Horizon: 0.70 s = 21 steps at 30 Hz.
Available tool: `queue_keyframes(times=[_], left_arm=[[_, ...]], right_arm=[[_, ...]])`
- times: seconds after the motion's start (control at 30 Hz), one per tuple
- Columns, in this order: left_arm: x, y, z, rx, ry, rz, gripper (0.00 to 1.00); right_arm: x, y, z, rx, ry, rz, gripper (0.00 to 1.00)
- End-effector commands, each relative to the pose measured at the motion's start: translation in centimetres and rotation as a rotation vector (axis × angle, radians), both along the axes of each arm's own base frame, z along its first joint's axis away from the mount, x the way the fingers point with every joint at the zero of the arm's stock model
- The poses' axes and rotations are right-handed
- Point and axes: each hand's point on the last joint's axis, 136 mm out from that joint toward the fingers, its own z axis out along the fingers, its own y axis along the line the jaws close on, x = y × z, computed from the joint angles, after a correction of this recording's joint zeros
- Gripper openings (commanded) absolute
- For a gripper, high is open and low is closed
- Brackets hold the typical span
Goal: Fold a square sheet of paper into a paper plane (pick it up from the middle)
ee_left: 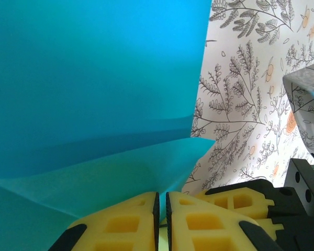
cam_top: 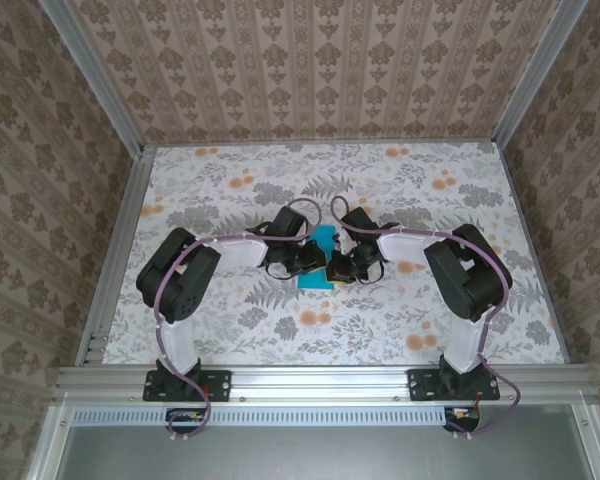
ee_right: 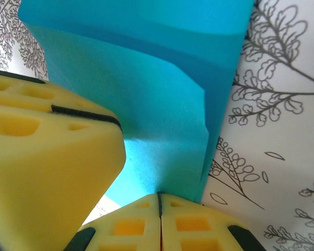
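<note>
A: Paper, where is it found?
B: The square sheet of paper is seen mid-table, wedged between the two gripper heads. It is partly folded: a paler flap is laid over a darker layer.

A: Left claw?
B: The left gripper is closed to a thin slit. The flap's lower edge is pinched in that slit.

A: Right claw?
B: The right gripper is pressed fully together, and the sheet's bottom edge is caught in the seam. Its yellow fingers are seen just beside the left ones.

A: Contact between claws?
B: It cannot be told; they are very close.

A: Surroundings?
B: The floral tabletop is seen under everything. Both arms are bent inward toward the centre.
</note>
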Motion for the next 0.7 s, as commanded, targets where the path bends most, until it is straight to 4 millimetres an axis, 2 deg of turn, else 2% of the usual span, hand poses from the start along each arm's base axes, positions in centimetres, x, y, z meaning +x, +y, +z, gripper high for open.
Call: queue_keyframes(times=[0.0, 0.37, 0.67], left_arm=[[-1.2, -0.3, -1.4, 0.006, 0.045, -0.004, 0.14], [-1.1, 1.5, -3.6, 0.08, 0.079, 0.072, 0.13], [0.8, 3.3, -3.5, 0.103, 0.058, 0.11, 0.14]], right_arm=[[-1.8, -2.8, -3.3, -0.154, 0.078, -0.028, 0.08], [-2.7, -4.1, -4.2, -0.218, 0.088, -0.016, 0.08], [-3.2, -5.2, -4.7, -0.278, 0.092, 0.001, 0.09]])
